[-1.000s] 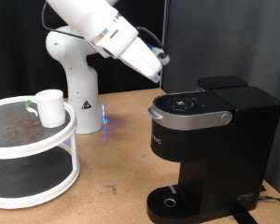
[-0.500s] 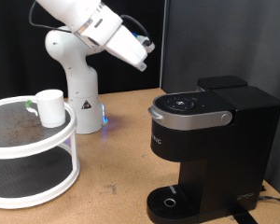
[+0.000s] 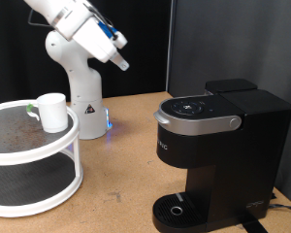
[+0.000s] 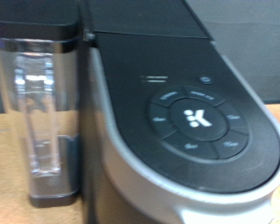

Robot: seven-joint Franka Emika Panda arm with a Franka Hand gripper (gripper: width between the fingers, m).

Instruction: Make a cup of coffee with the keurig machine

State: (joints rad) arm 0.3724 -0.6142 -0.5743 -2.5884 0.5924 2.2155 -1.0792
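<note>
The white mug [image 3: 52,111] stands upright on the top tier of a round white two-tier stand [image 3: 34,155] at the exterior view's left. The black Keurig machine [image 3: 218,146] stands at the right with its silver-grey lid handle [image 3: 199,123] down and its round drip tray [image 3: 179,210] bare. My gripper [image 3: 121,60] hangs in the air at the top, left of the machine and above the table, with nothing seen in it. The wrist view shows the machine's button panel [image 4: 198,117] and its clear water tank [image 4: 39,112]; my fingers do not show there.
The white robot base [image 3: 80,92] stands at the back, behind the stand. A brown tabletop [image 3: 121,165] lies between the stand and the machine. A black curtain hangs behind.
My arm has swung from above the machine's lid toward the exterior view's left and slightly up. The mug and the machine have not moved.
</note>
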